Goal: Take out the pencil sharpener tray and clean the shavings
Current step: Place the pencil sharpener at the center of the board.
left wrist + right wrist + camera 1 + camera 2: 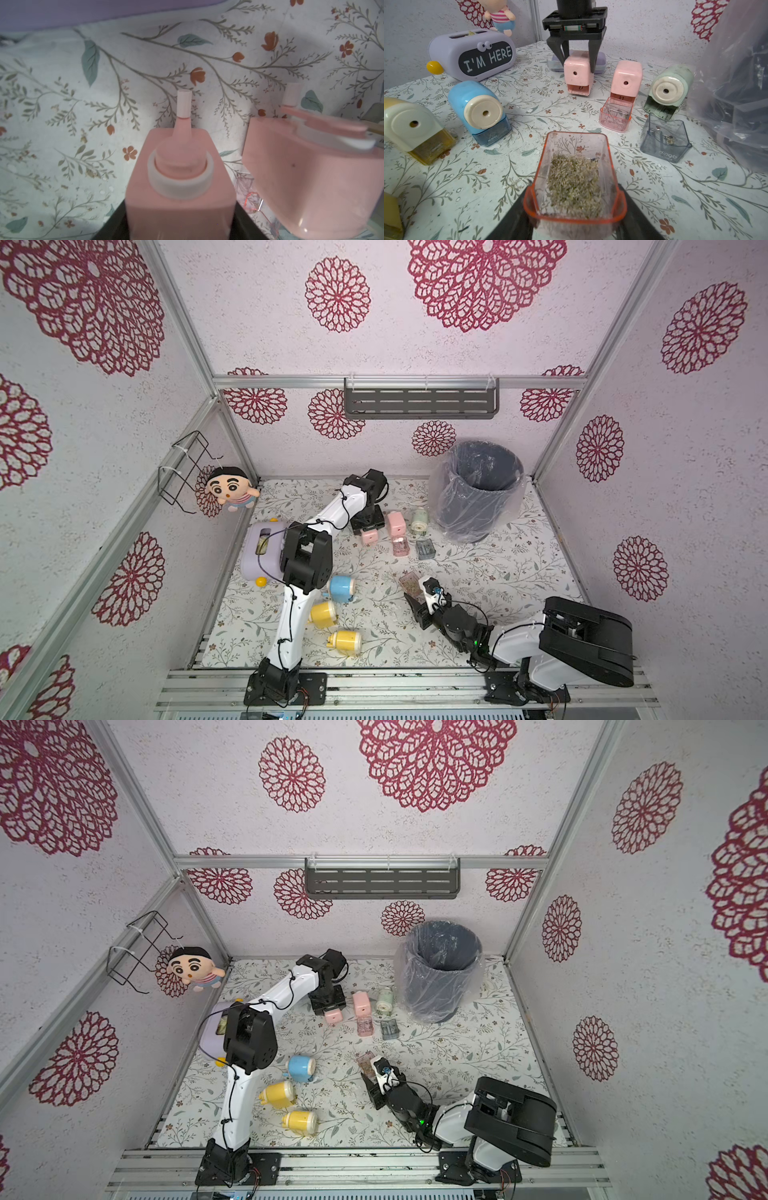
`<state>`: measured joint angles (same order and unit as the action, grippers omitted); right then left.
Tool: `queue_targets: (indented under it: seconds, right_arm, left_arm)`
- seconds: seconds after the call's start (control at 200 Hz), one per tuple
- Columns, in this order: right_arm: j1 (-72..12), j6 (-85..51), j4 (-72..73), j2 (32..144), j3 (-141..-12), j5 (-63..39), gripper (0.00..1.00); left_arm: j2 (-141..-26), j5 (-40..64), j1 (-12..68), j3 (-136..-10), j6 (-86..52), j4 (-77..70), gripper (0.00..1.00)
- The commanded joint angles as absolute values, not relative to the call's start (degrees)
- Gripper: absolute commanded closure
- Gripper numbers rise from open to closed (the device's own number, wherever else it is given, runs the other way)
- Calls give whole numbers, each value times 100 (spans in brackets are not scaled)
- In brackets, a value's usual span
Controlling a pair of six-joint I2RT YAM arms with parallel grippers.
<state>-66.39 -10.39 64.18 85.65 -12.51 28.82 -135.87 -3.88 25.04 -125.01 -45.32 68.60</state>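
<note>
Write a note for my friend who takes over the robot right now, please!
Left gripper: shut on the square pink plastic sharpener, which is held just above the floral table, tray slot empty.
Right gripper: shut on the clear orange-rimmed plastic tray, held open side up.
Tan shavings lie heaped inside that tray.
Done: tray pulled out.
Left: carry it to the plastic-lined grey bin at the far right, tip the shavings in, then probably slide the tray back.
</note>
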Motion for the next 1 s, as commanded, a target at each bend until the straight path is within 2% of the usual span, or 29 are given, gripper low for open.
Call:
queue_targets:
  seconds: [0.0,0.2,0.315,0.65,0.765,0.996]
  right_arm:
    - [-6653,-1213,6584,8527,-1266,3040,53]
    - [-6651,-1310,6747,8724,-1278,3040,53]
    - [-6645,-1344,6785,8839,-1342,3011,53]
    - [-6627,-1357,6837,9015,-1472,2997,53]
    - [-6609,-1336,6709,8979,-1555,2971,53]
    - [-6557,-1286,6348,8600,-1581,2995,53]
  left_arm:
    - [-14103,-441,2514,-13436,-3942,7397,75]
    - [-14521,-335,2490,-13944,-3764,7602,73]
    - [-14562,-275,2492,-13905,-3723,7626,67]
    - [-14444,-145,2514,-13896,-3639,7662,24]
    - [-14279,-137,2514,-13824,-3637,7634,17]
    - [-13315,26,2532,-13069,-3795,7195,13]
